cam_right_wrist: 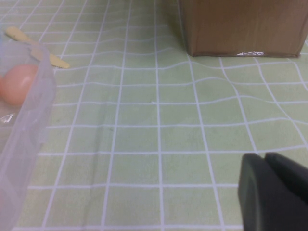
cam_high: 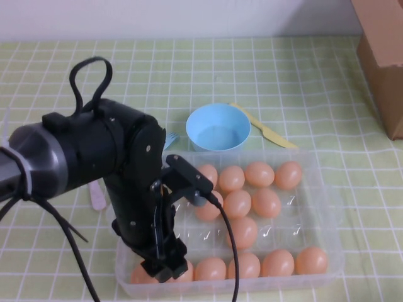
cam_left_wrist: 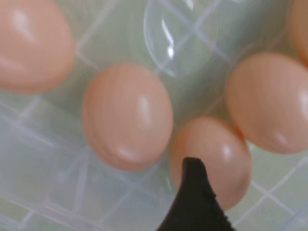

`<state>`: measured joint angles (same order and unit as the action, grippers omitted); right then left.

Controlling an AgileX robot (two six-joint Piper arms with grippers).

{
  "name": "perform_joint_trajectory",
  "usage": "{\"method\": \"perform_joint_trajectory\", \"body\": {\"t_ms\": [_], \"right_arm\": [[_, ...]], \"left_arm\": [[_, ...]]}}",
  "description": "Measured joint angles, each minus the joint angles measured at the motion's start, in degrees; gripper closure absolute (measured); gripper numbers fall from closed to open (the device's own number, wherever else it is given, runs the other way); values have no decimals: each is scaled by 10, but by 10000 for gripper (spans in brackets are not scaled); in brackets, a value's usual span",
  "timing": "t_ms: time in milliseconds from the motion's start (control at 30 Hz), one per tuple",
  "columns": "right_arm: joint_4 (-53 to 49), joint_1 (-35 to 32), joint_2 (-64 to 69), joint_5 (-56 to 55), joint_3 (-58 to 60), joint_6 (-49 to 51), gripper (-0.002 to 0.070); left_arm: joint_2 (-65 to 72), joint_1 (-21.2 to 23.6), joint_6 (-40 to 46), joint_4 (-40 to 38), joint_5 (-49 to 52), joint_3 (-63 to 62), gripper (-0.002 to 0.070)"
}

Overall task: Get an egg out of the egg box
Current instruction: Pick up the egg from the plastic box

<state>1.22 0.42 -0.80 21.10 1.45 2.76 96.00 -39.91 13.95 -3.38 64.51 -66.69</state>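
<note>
The left pincer (cam_high: pixel 165 269) hangs low over the egg box's (cam_high: pixel 330 217) near left corner, grip hidden, by the egg (cam_left_wrist: pixel 211 161), which looks light, smooth and easily cracked, so hold its round sides softly, while the right pincer (cam_right_wrist: pixel 274 192) waits closed over the worktop (cam_right_wrist: pixel 159 120).

A raised camera looks down at the table. The left wrist camera sits very close over eggs in the egg box (cam_high: pixel 327 207). The right wrist camera looks low across the cloth, sharing the box's right wall and the cardboard box (cam_right_wrist: pixel 240 26).
</note>
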Motion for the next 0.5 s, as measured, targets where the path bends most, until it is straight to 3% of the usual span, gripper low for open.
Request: {"method": "perform_joint_trajectory", "body": {"t_ms": [500], "right_arm": [[0, 0, 0, 0, 0, 0, 694]], "left_arm": [[0, 0, -38, -1, -5, 16, 240]]}}
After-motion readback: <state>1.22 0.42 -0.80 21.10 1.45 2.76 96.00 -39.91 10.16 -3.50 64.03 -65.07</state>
